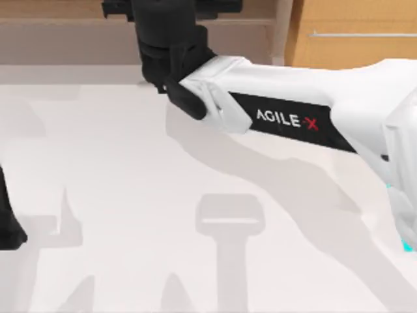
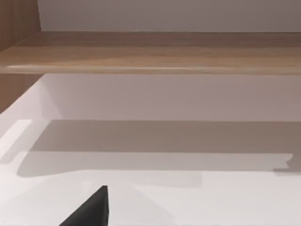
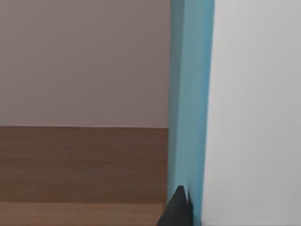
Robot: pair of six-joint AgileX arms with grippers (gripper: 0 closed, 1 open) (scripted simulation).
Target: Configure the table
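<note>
The white table spreads across the top view. My right arm reaches from the right across it to the back. My right gripper is in at the wooden shelf. In the right wrist view an upright light-blue slab stands close in front of this gripper, with a white face beside it and a wooden board below. My left arm stays low at the table's left edge. Its wrist view faces the shelf board over the white table.
An orange-brown drawer cabinet with a silver bar handle stands at the back right beside the shelf. A small cyan bit shows at the right edge under my right arm. Arm shadows fall on the tabletop.
</note>
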